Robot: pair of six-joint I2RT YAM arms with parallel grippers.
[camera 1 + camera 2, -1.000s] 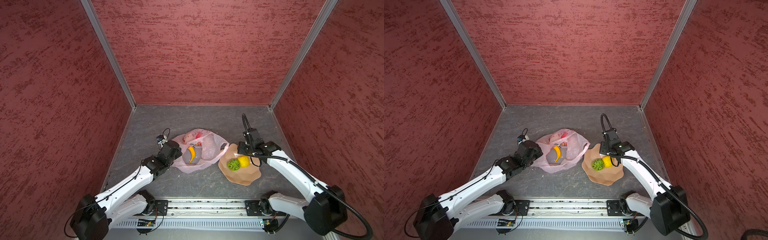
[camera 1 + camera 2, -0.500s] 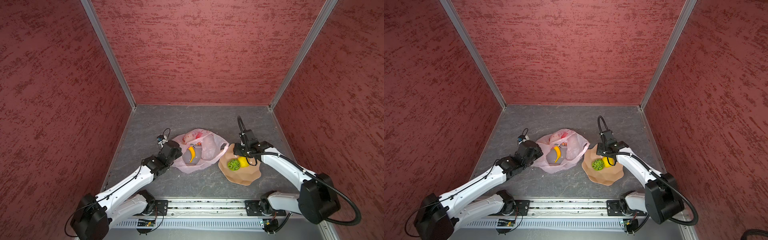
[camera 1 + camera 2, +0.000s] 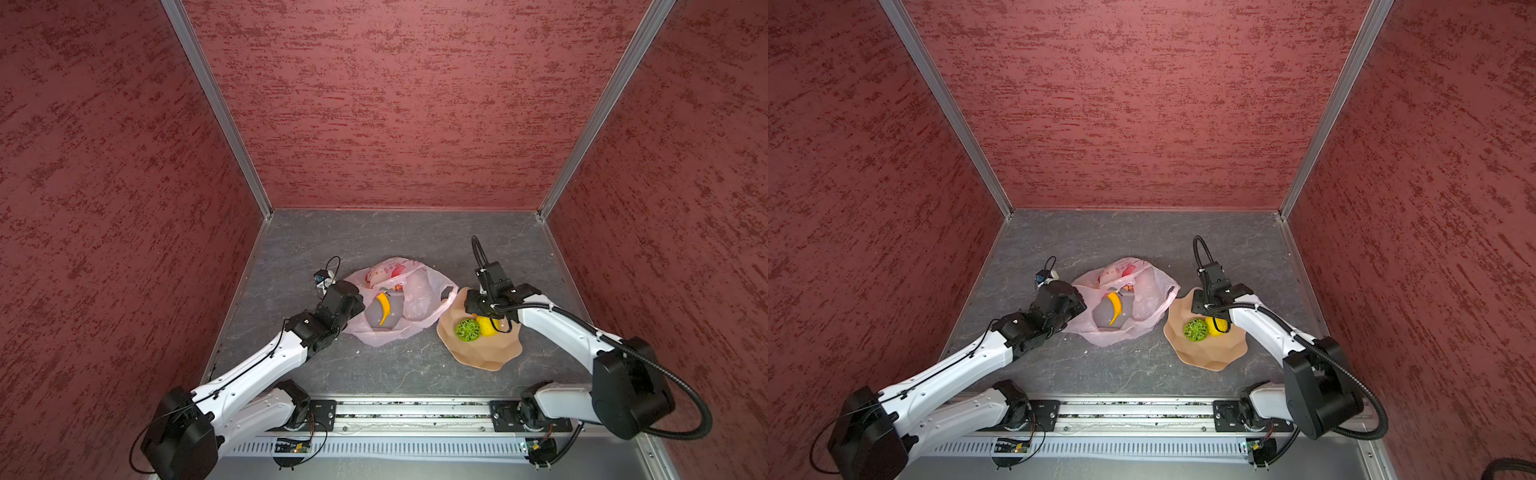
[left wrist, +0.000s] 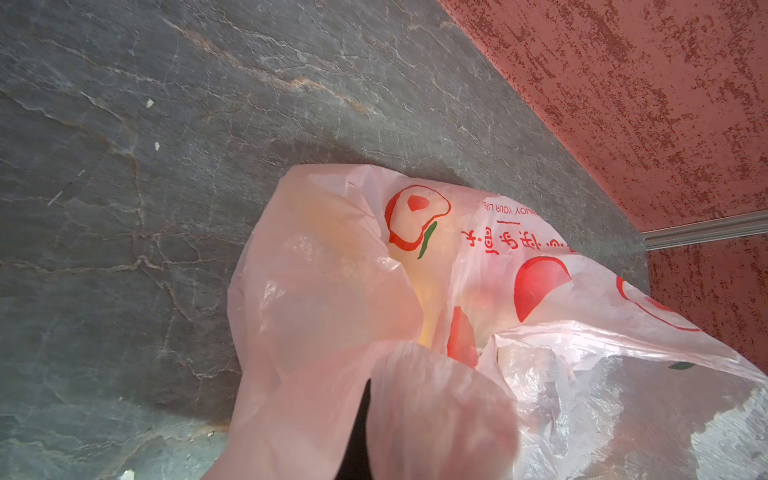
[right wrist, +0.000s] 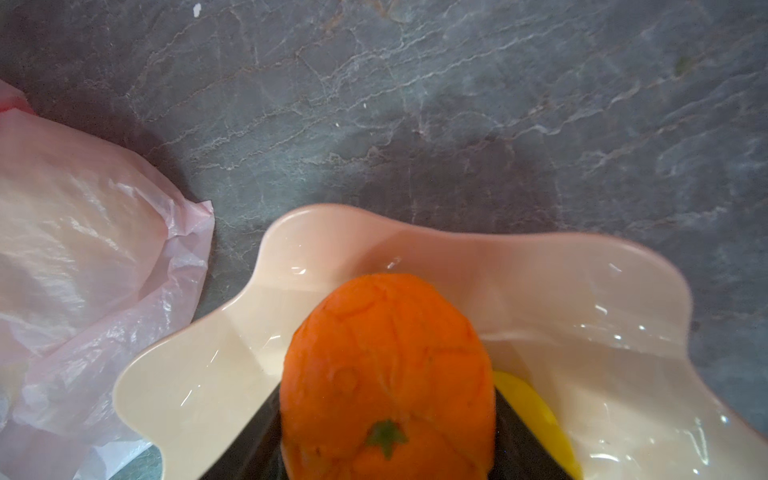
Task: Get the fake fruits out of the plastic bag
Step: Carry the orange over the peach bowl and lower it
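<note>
Grey veined stone flooring (image 3: 415, 232) spreads between rough red walls (image 3: 395, 104). At its middle the plastic bag (image 3: 415, 299) lies crumpled, its mouth gaping upward. The printed end is toward the back wall, and one loop handle ends just beside the tan wavy-edged dish (image 3: 478, 353).

Inside the bag, in both top views, the banana (image 3: 383, 308) lies on the bottom. Its long axis runs from far to near, with the thick end toward the back wall and the thin tip toward the front rail. Pale and red patches show through the film at the far end. I cannot tell fruit from print there.

The left gripper (image 3: 356, 305) sits at the bag's left edge with its jaws pressed together on a fold of film, which drapes over them in the left wrist view.

The right gripper (image 5: 388, 390) hangs over the dish's far rim, its jaws pinching the orange (image 5: 386, 332) with the green stem facing the wrist camera. In the dish, the green lattice ball (image 3: 468, 329) and the lemon (image 3: 487, 327) lie touching, the lemon partly under the right arm.
</note>
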